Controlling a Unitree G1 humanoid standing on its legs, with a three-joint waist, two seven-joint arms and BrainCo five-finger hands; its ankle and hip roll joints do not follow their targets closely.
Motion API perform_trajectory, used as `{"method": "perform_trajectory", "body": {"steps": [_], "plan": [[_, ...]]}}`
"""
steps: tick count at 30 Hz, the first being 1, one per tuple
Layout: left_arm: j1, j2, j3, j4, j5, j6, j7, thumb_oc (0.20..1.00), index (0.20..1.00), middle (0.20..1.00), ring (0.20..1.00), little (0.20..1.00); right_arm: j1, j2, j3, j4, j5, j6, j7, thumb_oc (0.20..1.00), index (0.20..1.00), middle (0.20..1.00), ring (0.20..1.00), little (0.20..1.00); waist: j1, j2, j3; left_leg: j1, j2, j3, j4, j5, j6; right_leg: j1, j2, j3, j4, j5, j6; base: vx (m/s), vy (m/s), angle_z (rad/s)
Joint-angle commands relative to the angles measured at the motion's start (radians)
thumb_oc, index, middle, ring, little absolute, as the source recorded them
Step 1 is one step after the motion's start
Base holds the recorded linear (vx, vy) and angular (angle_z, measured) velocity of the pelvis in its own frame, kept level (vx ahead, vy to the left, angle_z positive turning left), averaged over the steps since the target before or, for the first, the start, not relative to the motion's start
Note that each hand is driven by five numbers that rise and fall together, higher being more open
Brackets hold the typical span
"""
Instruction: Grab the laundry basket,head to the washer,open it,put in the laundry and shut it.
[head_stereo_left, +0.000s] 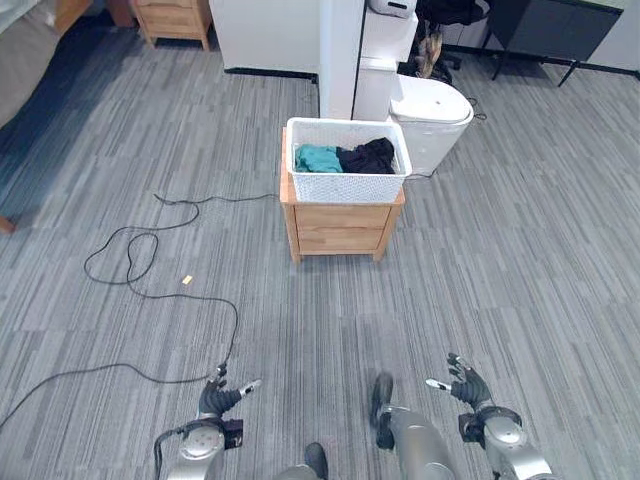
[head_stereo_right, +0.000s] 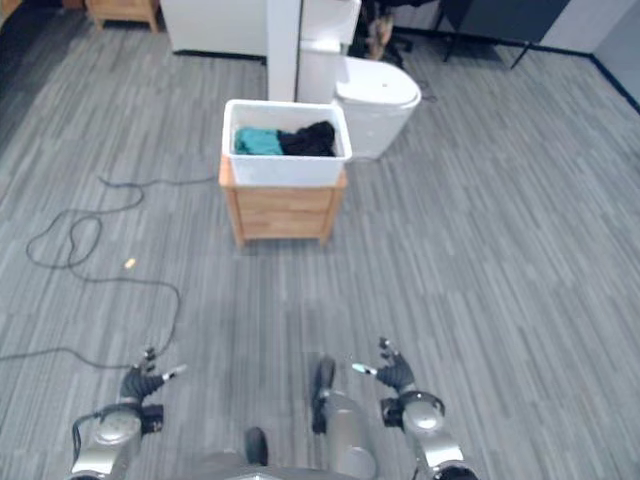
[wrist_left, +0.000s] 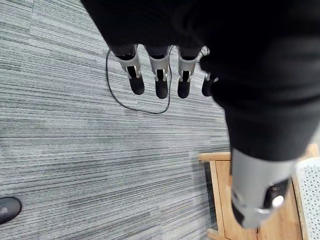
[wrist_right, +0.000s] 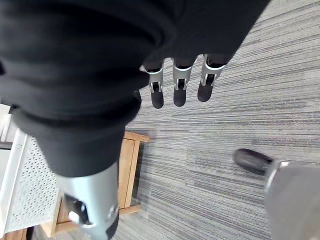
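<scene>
A white perforated laundry basket (head_stereo_left: 345, 170) sits on a small wooden cabinet (head_stereo_left: 340, 228) ahead of me, holding a teal cloth (head_stereo_left: 318, 158) and a black cloth (head_stereo_left: 368, 156). A white round-topped toilet (head_stereo_left: 430, 115) stands just behind and to the right of the basket. My left hand (head_stereo_left: 222, 396) hangs low near the bottom edge, fingers straight and holding nothing. My right hand (head_stereo_left: 465, 384) is likewise low at the lower right, open and holding nothing. Both are far short of the basket. The cabinet (wrist_left: 250, 200) and basket rim (wrist_right: 20, 185) show in the wrist views.
A white pillar (head_stereo_left: 340, 55) and white cupboard stand behind the basket. A wooden nightstand (head_stereo_left: 175, 20) is at the far left, with a bed edge beside it. A dark desk (head_stereo_left: 545, 30) stands at the far right. Grey carpet lies between me and the cabinet.
</scene>
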Motion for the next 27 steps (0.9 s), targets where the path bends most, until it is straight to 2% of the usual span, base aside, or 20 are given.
{"method": "perform_trajectory", "body": {"steps": [1, 2, 4, 5, 6, 7, 8, 9, 10, 11, 12, 13, 14, 15, 16, 17, 18, 22, 25, 27], "plan": [[0.017, 0.019, 0.002, -0.071, 0.025, -0.04, -0.004, 1.0, 1.0, 1.0, 1.0, 1.0, -0.03, -0.032, -0.027, -0.017, -0.027, -0.018, -0.006, 1.0, 1.0, 1.0, 1.0, 1.0, -0.018, 0.011, -0.001, -0.034, 0.018, -0.108, 0.125, -0.119, -0.02, 0.135, 0.014, 0.015, -0.088, 0.109, 0.055, 0.46, -0.099, 0.46], [0.017, 0.014, -0.004, -0.073, 0.034, -0.04, -0.007, 1.0, 1.0, 1.0, 1.0, 1.0, -0.017, -0.035, -0.032, -0.017, -0.036, -0.015, -0.008, 1.0, 1.0, 1.0, 1.0, 1.0, -0.029, 0.006, -0.018, 0.0, 0.004, -0.132, 0.137, -0.158, -0.024, 0.141, 0.011, 0.034, -0.093, 0.125, 0.056, 0.63, -0.147, 0.38], [0.019, 0.013, -0.005, -0.069, 0.04, -0.042, -0.007, 1.0, 1.0, 1.0, 1.0, 1.0, -0.01, -0.033, -0.035, -0.014, -0.033, -0.017, -0.007, 1.0, 1.0, 1.0, 1.0, 1.0, -0.036, 0.005, -0.031, 0.027, 0.003, -0.143, 0.144, -0.178, -0.032, 0.158, 0.015, 0.044, -0.094, 0.133, 0.047, 0.51, -0.146, 0.35], [0.018, 0.007, -0.018, -0.061, 0.041, -0.043, -0.006, 1.0, 1.0, 1.0, 1.0, 1.0, -0.009, -0.036, -0.037, -0.008, -0.025, -0.017, -0.006, 1.0, 1.0, 1.0, 1.0, 1.0, -0.047, 0.017, -0.052, 0.028, 0.026, -0.15, 0.231, -0.146, -0.067, 0.182, 0.031, 0.061, -0.069, 0.134, 0.024, 0.35, -0.126, 0.61], [0.018, 0.007, -0.018, -0.061, 0.041, -0.043, -0.006, 1.0, 1.0, 1.0, 1.0, 1.0, -0.009, -0.037, -0.037, -0.008, -0.025, -0.018, -0.006, 1.0, 1.0, 1.0, 1.0, 1.0, -0.048, 0.018, -0.052, 0.025, 0.028, -0.151, 0.235, -0.149, -0.068, 0.182, 0.031, 0.059, -0.069, 0.133, 0.024, 0.59, -0.282, 0.74], [0.018, 0.002, -0.031, -0.051, 0.049, -0.043, -0.011, 1.0, 1.0, 1.0, 1.0, 1.0, -0.002, -0.045, -0.037, -0.016, -0.018, -0.026, -0.006, 1.0, 1.0, 1.0, 1.0, 1.0, -0.052, 0.021, -0.058, -0.034, 0.07, -0.131, 0.424, -0.059, -0.11, 0.226, 0.044, 0.052, -0.073, 0.123, -0.006, 0.38, -0.246, 0.53], [0.012, 0.002, -0.039, -0.054, 0.049, -0.043, -0.012, 1.0, 1.0, 1.0, 1.0, 1.0, -0.001, -0.055, -0.032, -0.029, -0.015, -0.031, -0.008, 1.0, 1.0, 1.0, 1.0, 1.0, -0.054, 0.016, -0.062, -0.067, 0.099, -0.107, 0.505, -0.006, -0.126, 0.26, 0.049, 0.045, -0.083, 0.107, -0.025, 0.38, -0.247, 0.21], [0.012, 0.002, -0.039, -0.054, 0.049, -0.043, -0.012, 1.0, 1.0, 1.0, 1.0, 1.0, -0.001, -0.056, -0.032, -0.029, -0.015, -0.031, -0.008, 1.0, 1.0, 1.0, 1.0, 1.0, -0.055, 0.018, -0.062, -0.071, 0.102, -0.109, 0.512, -0.009, -0.127, 0.261, 0.052, 0.044, -0.084, 0.107, -0.026, 0.25, -0.153, -0.18], [0.011, 0.003, -0.045, -0.056, 0.051, -0.041, -0.014, 1.0, 1.0, 1.0, 1.0, 1.0, 0.002, -0.063, -0.031, -0.03, -0.016, -0.026, -0.008, 1.0, 1.0, 1.0, 1.0, 1.0, -0.053, 0.014, -0.064, -0.099, 0.13, -0.083, 0.557, 0.007, -0.121, 0.288, 0.06, 0.042, -0.092, 0.085, -0.043, 0.31, -0.141, -0.3], [0.0, -0.005, -0.046, -0.048, 0.041, -0.04, -0.012, 1.0, 1.0, 1.0, 1.0, 1.0, -0.006, -0.078, -0.027, -0.029, -0.017, -0.022, -0.011, 1.0, 1.0, 1.0, 1.0, 1.0, -0.04, 0.004, -0.059, -0.172, 0.122, -0.065, 0.599, -0.022, -0.099, 0.328, 0.062, 0.049, -0.096, 0.055, -0.053, 0.43, -0.159, -0.18], [0.0, -0.008, -0.046, -0.046, 0.034, -0.039, -0.012, 1.0, 1.0, 1.0, 1.0, 1.0, -0.006, -0.082, -0.028, -0.031, -0.019, -0.023, -0.013, 1.0, 1.0, 1.0, 1.0, 1.0, -0.035, -0.001, -0.059, -0.195, 0.118, -0.062, 0.567, -0.033, -0.091, 0.342, 0.062, 0.052, -0.097, 0.044, -0.054, 0.54, -0.089, -0.17], [-0.002, -0.01, -0.046, -0.044, 0.03, -0.037, -0.012, 1.0, 1.0, 1.0, 1.0, 1.0, -0.005, -0.094, -0.039, -0.032, -0.025, -0.023, -0.02, 1.0, 1.0, 1.0, 1.0, 1.0, -0.025, -0.003, -0.055, -0.224, 0.12, -0.042, 0.471, -0.067, -0.077, 0.377, 0.06, 0.053, -0.105, 0.018, -0.043, 0.33, -0.011, -0.22], [-0.001, -0.01, -0.046, -0.044, 0.03, -0.037, -0.012, 1.0, 1.0, 1.0, 1.0, 1.0, -0.005, -0.095, -0.039, -0.032, -0.025, -0.023, -0.02, 1.0, 1.0, 1.0, 1.0, 1.0, -0.025, -0.004, -0.054, -0.22, 0.119, -0.041, 0.468, -0.067, -0.076, 0.379, 0.059, 0.054, -0.105, 0.017, -0.042, 0.42, 0.07, -0.27], [0.003, -0.004, -0.047, -0.049, 0.04, -0.035, -0.011, 1.0, 1.0, 1.0, 1.0, 1.0, -0.007, -0.105, -0.041, -0.027, -0.034, -0.022, -0.024, 1.0, 1.0, 1.0, 1.0, 1.0, -0.014, 0.004, -0.047, -0.272, 0.134, -0.051, 0.348, -0.015, -0.088, 0.408, 0.067, 0.064, -0.104, -0.009, -0.043, 0.21, 0.06, -0.25], [0.003, -0.004, -0.047, -0.049, 0.04, -0.035, -0.011, 1.0, 1.0, 1.0, 1.0, 1.0, -0.006, -0.105, -0.041, -0.027, -0.034, -0.021, -0.024, 1.0, 1.0, 1.0, 1.0, 1.0, -0.014, 0.003, -0.046, -0.267, 0.132, -0.05, 0.341, -0.012, -0.088, 0.411, 0.065, 0.064, -0.103, -0.011, -0.042, 0.29, 0.088, -0.09], [0.004, -0.002, -0.047, -0.05, 0.041, -0.033, -0.009, 1.0, 1.0, 1.0, 1.0, 1.0, -0.006, -0.108, -0.041, -0.029, -0.039, -0.021, -0.028, 1.0, 1.0, 1.0, 1.0, 1.0, -0.006, 0.009, -0.042, -0.277, 0.14, -0.069, 0.282, 0.028, -0.098, 0.423, 0.073, 0.067, -0.1, -0.022, -0.044, 0.3, 0.11, -0.27], [0.006, 0.004, -0.044, -0.045, 0.045, -0.034, -0.003, 1.0, 1.0, 1.0, 1.0, 1.0, -0.003, -0.107, -0.041, -0.025, -0.045, -0.023, -0.031, 1.0, 1.0, 1.0, 1.0, 1.0, 0.009, 0.021, -0.037, -0.301, 0.158, -0.103, 0.189, 0.107, -0.122, 0.453, 0.089, 0.074, -0.098, -0.046, -0.043, 0.38, 0.152, -0.31], [0.002, 0.007, -0.04, -0.035, 0.04, -0.034, 0.011, 1.0, 1.0, 1.0, 1.0, 1.0, 0.0, -0.098, -0.049, -0.007, -0.044, -0.021, -0.044, 1.0, 1.0, 1.0, 1.0, 1.0, 0.028, 0.022, -0.032, -0.328, 0.171, -0.143, 0.125, 0.167, -0.14, 0.508, 0.086, 0.092, -0.078, -0.081, -0.039, 0.27, 0.158, -0.49], [0.01, 0.006, -0.037, -0.021, 0.042, -0.035, 0.011, 1.0, 1.0, 1.0, 1.0, 1.0, -0.001, -0.082, -0.06, 0.009, -0.037, -0.02, -0.042, 1.0, 1.0, 1.0, 1.0, 1.0, 0.031, 0.024, -0.048, -0.303, 0.159, -0.15, 0.128, 0.135, -0.128, 0.521, 0.07, 0.104, -0.059, -0.102, -0.025, 0.26, 0.24, -0.64], [0.019, 0.01, -0.03, -0.009, 0.048, -0.031, 0.007, 1.0, 1.0, 1.0, 1.0, 1.0, -0.013, -0.065, -0.067, 0.014, -0.036, -0.017, -0.039, 1.0, 1.0, 1.0, 1.0, 1.0, 0.036, 0.015, -0.064, -0.304, 0.118, -0.156, 0.186, 0.087, -0.096, 0.509, 0.029, 0.128, 0.013, -0.09, 0.002, 0.34, 0.407, -0.19]]}}
